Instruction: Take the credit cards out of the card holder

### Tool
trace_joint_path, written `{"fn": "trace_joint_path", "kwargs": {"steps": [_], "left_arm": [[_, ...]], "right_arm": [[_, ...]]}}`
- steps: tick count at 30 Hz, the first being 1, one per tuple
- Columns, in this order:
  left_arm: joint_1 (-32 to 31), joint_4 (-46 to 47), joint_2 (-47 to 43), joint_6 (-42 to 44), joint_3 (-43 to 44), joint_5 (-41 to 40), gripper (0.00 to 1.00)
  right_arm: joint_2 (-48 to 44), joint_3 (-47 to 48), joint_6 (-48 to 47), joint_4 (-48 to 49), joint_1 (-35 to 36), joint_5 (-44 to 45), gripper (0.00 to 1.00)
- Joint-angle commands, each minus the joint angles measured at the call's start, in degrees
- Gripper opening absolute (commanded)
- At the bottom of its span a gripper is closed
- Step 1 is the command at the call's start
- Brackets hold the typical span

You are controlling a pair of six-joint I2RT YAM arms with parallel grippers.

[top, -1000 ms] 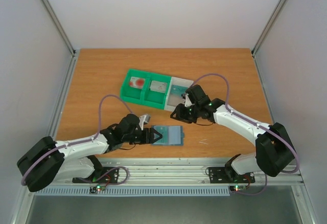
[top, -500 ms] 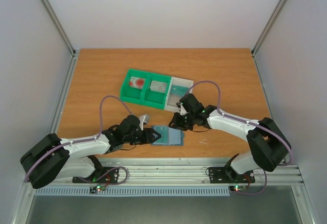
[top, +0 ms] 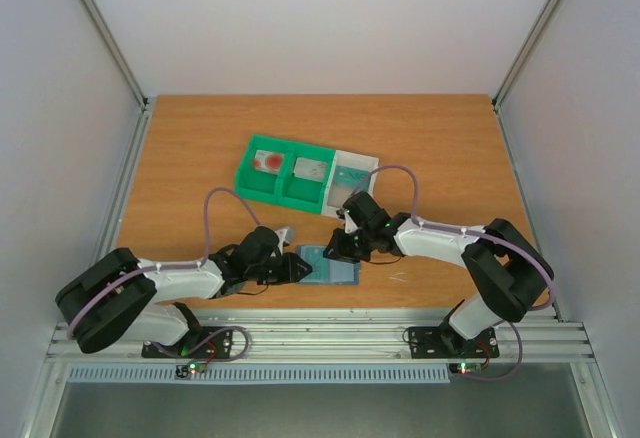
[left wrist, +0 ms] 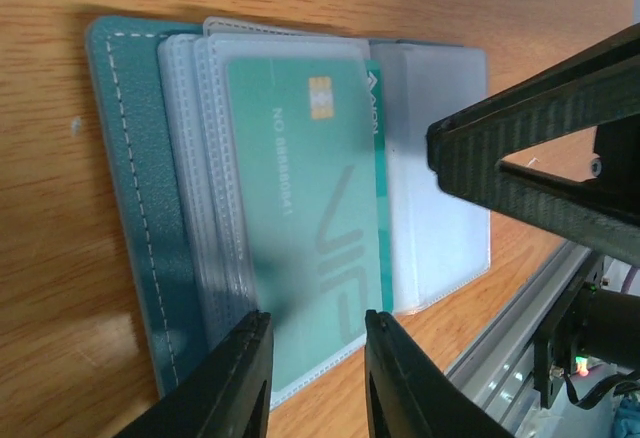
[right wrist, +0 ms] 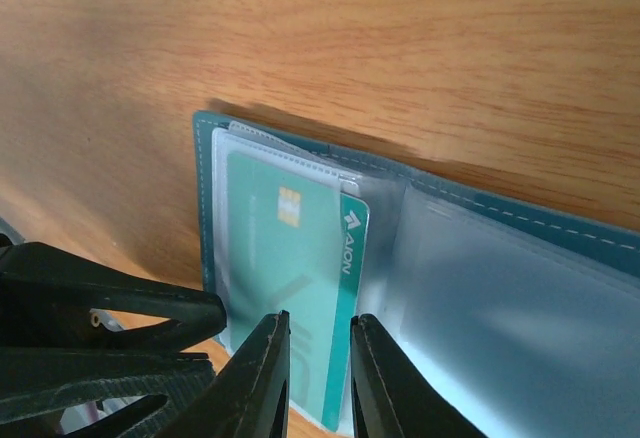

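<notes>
At table (top: 200, 158) front: card holder (top: 335, 270) open flat, long axis left-right.

The left gripper (top: 298, 265) lies low over the wooden table (top: 200, 158), its tips at the left edge of the open card holder (top: 338, 270). The right gripper (top: 336, 252) reaches down to the holder's far edge, so the two tools meet over the teal-blue wallet. Beyond the right gripper, farther up the table, sits a green-and-white bin tray (top: 285, 196). A white-pink card with red marks (top: 266, 161) lies in the compartment farthest from that gripper, and a grey card (top: 311, 169) in the middle one.
</notes>
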Motion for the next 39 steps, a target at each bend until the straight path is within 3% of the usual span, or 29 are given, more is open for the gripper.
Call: {"fn": "trace_joint_path", "kwargs": {"steps": [1,9,22,33,39], "left_arm": [[-0.1,4.9,0.7,0.0,-0.7,-0.2,0.25],[-0.1,5.2,1.1,-1.2,-1.4,-0.1,0.15],[-0.1,9.0,5.6,-3.3,-2.6,1.2,0.09],[-0.1,8.4,6.0,-3.9,-2.8,-0.2,0.1],[-0.1,8.0,6.4,-3.5,-3.0,-0.3,0.12]], "right_arm": [[1.4,-0.9,0.2,3.0,1.5,0.2,0.2],[1.4,-3.2,-0.4,4.5,1.9,1.6,0.2],[2.0,-8.8,2.4,14.1,2.1,0.7,0.2],[0.7,-9.0,1.5,15.1,2.2,0.1,0.03],[-0.3,-9.4,0.6,14.4,2.0,0.8,0.01]]}}
